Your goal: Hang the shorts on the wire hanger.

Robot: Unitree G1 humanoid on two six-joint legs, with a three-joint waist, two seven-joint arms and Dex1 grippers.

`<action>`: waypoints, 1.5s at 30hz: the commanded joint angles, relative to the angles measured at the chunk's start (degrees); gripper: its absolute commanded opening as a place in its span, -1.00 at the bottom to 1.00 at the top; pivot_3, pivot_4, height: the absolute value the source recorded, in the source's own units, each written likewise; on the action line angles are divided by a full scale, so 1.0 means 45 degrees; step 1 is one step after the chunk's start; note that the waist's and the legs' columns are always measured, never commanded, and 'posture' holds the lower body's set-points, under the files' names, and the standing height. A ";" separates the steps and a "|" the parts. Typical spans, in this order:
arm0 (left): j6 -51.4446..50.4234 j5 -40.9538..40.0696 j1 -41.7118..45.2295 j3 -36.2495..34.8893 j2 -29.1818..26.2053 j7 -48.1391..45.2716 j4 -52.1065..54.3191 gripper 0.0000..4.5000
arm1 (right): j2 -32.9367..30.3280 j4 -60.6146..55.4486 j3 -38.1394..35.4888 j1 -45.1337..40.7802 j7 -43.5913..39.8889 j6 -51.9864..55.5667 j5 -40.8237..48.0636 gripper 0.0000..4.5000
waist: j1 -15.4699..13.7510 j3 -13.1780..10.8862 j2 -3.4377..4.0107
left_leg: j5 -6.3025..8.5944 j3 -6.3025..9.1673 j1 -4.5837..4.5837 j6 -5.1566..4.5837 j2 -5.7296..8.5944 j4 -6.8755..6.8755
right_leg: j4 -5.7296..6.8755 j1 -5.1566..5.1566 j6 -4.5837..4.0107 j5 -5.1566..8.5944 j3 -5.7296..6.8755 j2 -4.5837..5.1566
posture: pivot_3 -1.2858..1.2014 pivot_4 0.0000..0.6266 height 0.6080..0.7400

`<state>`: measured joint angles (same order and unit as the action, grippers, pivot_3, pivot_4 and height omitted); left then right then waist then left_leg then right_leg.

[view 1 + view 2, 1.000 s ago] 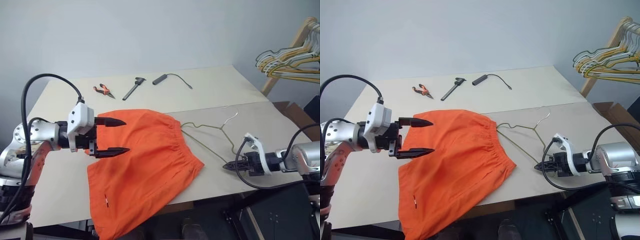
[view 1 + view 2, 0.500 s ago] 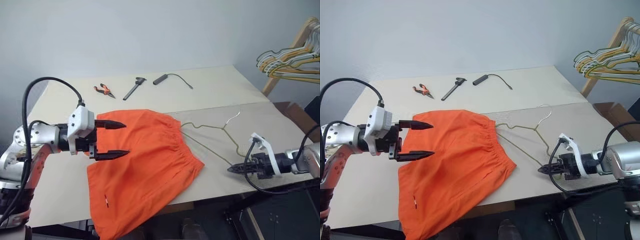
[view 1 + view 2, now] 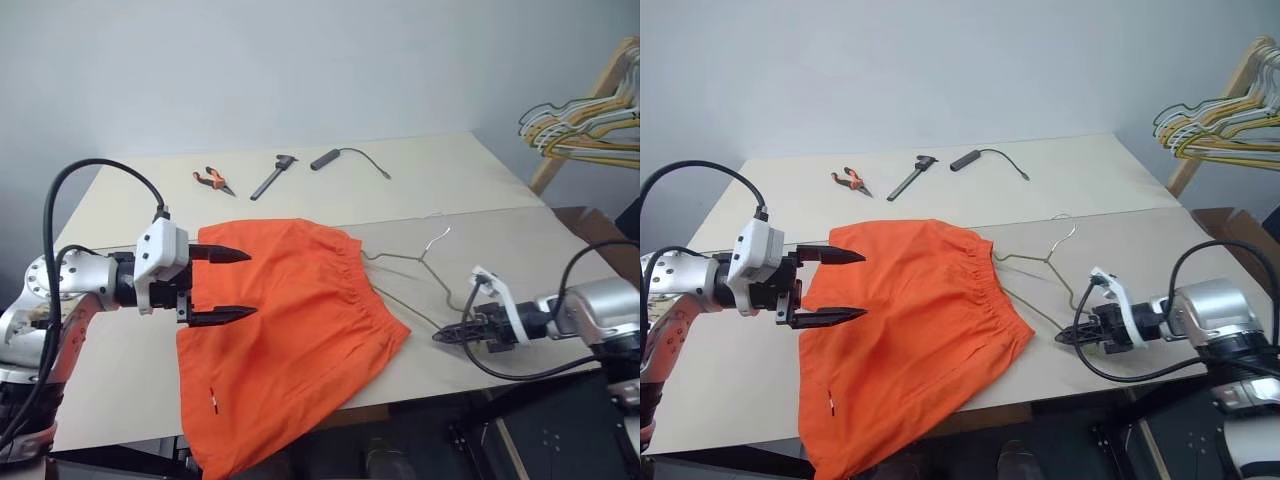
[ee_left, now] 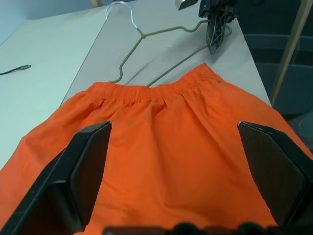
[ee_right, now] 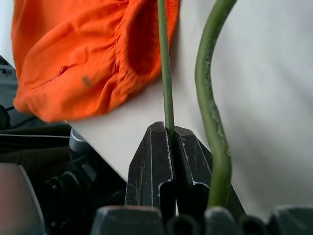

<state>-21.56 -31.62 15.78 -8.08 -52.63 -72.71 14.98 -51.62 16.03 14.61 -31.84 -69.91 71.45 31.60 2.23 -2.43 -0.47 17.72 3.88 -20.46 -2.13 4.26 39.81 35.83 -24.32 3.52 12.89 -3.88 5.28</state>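
The bright orange shorts [image 3: 290, 320] lie flat on the table, waistband toward the right, with one leg hanging over the front edge. My left gripper [image 3: 250, 284] hovers open over their left side, its fingers spread wide above the fabric [image 4: 166, 147]. The wire hanger [image 3: 410, 258] lies to the right of the waistband, its hook pointing to the back right. One arm of it reaches to the gathered edge. My right gripper [image 3: 440, 337] is shut on the hanger's thin wire [image 5: 166, 73] at its near corner, close to the table's front edge.
At the back of the table lie orange-handled pliers [image 3: 210, 180], a black hand tool [image 3: 270, 176] and a black cable with a cylindrical end [image 3: 325, 158]. A bunch of yellow and white hangers [image 3: 585, 125] hangs from a wooden rack at the far right.
My right gripper has moved left toward the shorts, carrying the hanger with it, so the hook now sits nearer the waistband. The left gripper has stayed in place, open.
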 commanded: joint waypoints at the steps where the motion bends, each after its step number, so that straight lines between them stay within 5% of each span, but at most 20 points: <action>1: 0.0138 -0.0104 0.0121 -0.0427 -0.0255 0.0024 0.0302 0.99 | 0.0218 0.0654 0.0256 -0.0779 -0.0455 -0.0566 -0.0375 -1.00 | -0.0026 0.0000 0.0000 | -0.0004 0.0000 -0.0009 0.0008 0.0001 0.0000 | -0.0001 -0.0006 0.0000 0.0000 0.0004 0.0003 | 0.03 -0.90 1.00; 11: 0.0071 -0.0168 -0.0229 -0.0636 -0.0335 0.0170 0.0624 0.99 | 0.2098 0.4390 0.0451 -0.3076 -0.0888 -0.1354 -0.1490 -1.00 | 0.0025 0.0000 0.0000 | -0.0007 -0.0008 -0.0004 0.0012 0.0003 -0.0001 | 0.0008 -0.0008 -0.0002 -0.0002 0.0004 -0.0002 | 0.05 -0.89 1.00; 31: 0.0081 -0.0162 -0.0495 -0.0785 -0.0432 0.0214 0.0850 0.99 | 0.4022 0.7957 0.0283 -0.4931 -0.1644 -0.3336 -0.3406 -1.00 | 0.0041 0.0000 0.0000 | -0.0012 -0.0007 0.0000 0.0033 0.0010 -0.0006 | 0.0029 -0.0016 -0.0003 -0.0002 0.0011 -0.0006 | 0.06 -0.88 1.00; 39: 0.0185 0.0031 0.0079 -0.0466 -0.0401 0.0122 0.0373 0.99 | 0.3656 0.3076 -0.0866 -0.4027 0.0158 -0.3652 -0.3365 -1.00 | 0.0062 -0.0006 0.0009 | -0.0007 -0.0006 -0.0008 0.0032 0.0009 -0.0008 | 0.0041 -0.0036 -0.0003 -0.0002 0.0011 -0.0005 | 0.02 -0.83 1.00; 45: 0.1066 0.1290 0.2291 0.0025 -0.0136 0.0803 -0.1707 0.99 | 0.2374 -0.2642 -0.0470 -0.2486 0.2049 -0.6948 -0.5240 -1.00 | 0.0041 -0.0007 0.0010 | -0.0010 -0.0004 -0.0063 0.0039 0.0023 0.0001 | 0.0050 -0.0097 -0.0002 -0.0002 0.0039 0.0004 | -0.01 -0.84 1.00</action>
<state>-18.82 -27.32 23.71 -7.76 -53.07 -69.95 8.84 -39.95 9.72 13.04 -42.29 -61.41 43.95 9.14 2.41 -2.46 -0.43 17.66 3.85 -20.86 -1.93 4.39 39.85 36.07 -24.90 3.51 12.87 -3.71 5.30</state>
